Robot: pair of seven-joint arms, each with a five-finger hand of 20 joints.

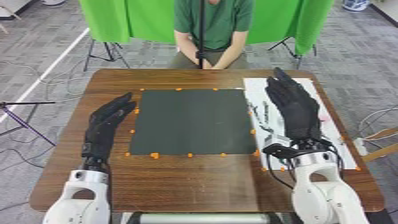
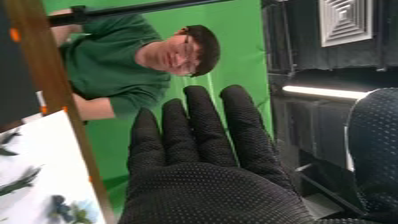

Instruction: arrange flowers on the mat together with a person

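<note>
Lying toward the far side of the brown table (image 1: pixel 195 190), the dark grey mat (image 1: pixel 191 122) is edged w/ small orange bits (image 1: pixel 155 155). At its right, a white sheet (image 1: pixel 256 87) is marked w/ dk green leaf shapes (image 2: pixel 18 182) & bluish flower shapes (image 2: pixel 60 204). R hand (image 1: pixel 298 107) is held open above the sheet, L hand (image 1: pixel 107 120) open left of mat.

Seen in the head view, a brown wooden table (image 1: pixel 173 187) stood on a floor of grey tiles (image 1: pixel 58 112). Beyond it, at twelve o'clock, hung a bright green backdrop (image 1: pixel 147 22), with dark stand legs (image 1: pixel 108 54) near eleven o'clock and more near one. A pale line (image 1: pixel 55 66) crossed the tiles at ten o'clock, a dark tripod (image 1: pixel 37 131) stood at nine, and pale wooden furniture (image 1: pixel 384 151) showed at four. In the right wrist view, a lit tube (image 2: pixel 324 92) and a square vent (image 2: pixel 346 20) broke the dark ceiling (image 2: pixel 306 45).
</note>
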